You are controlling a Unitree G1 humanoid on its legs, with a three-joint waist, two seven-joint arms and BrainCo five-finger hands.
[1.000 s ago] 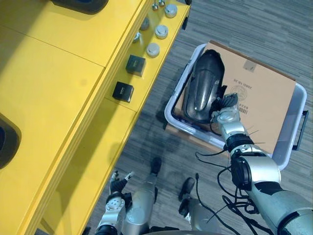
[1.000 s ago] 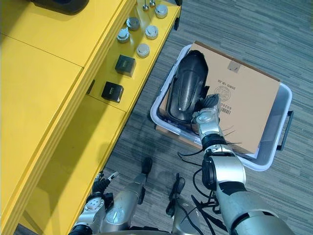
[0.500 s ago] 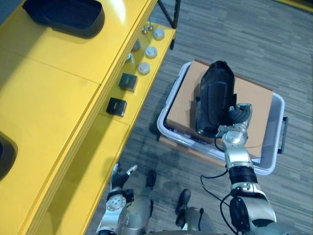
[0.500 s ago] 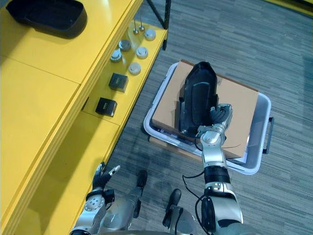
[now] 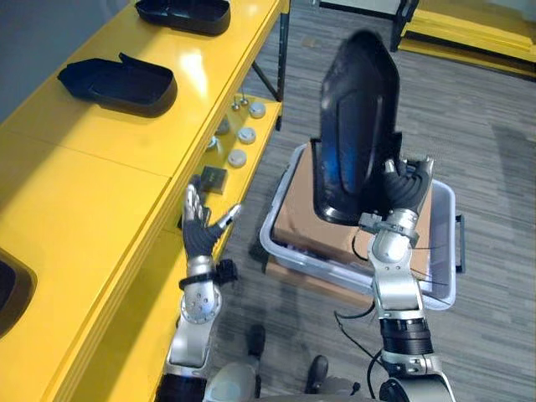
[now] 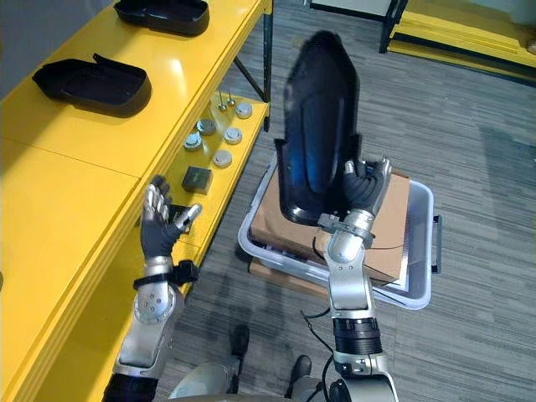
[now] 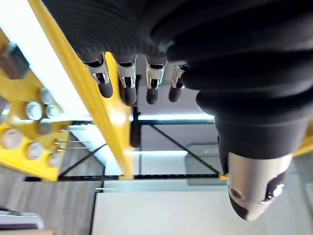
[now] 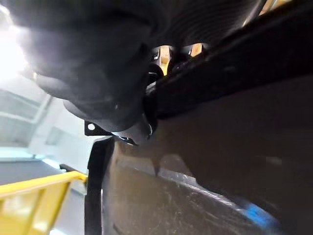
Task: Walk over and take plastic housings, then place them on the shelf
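My right hand is shut on the lower edge of a long black plastic housing, held upright in the air above the grey bin. In the right wrist view the housing's dark wall runs right past the hand. Three more black housings lie on the yellow shelf top. My left hand is raised beside the shelf edge, open, fingers spread, holding nothing; its straight fingers show in the left wrist view.
The grey bin holds a brown cardboard box and stands on the floor by the shelf. On the lower yellow shelf sit several round metal parts and a dark square box.
My right hand has lifted the housing out of the bin and stood it upright, high up. My left hand rose from low down to beside the shelf edge. The camera has tilted up.
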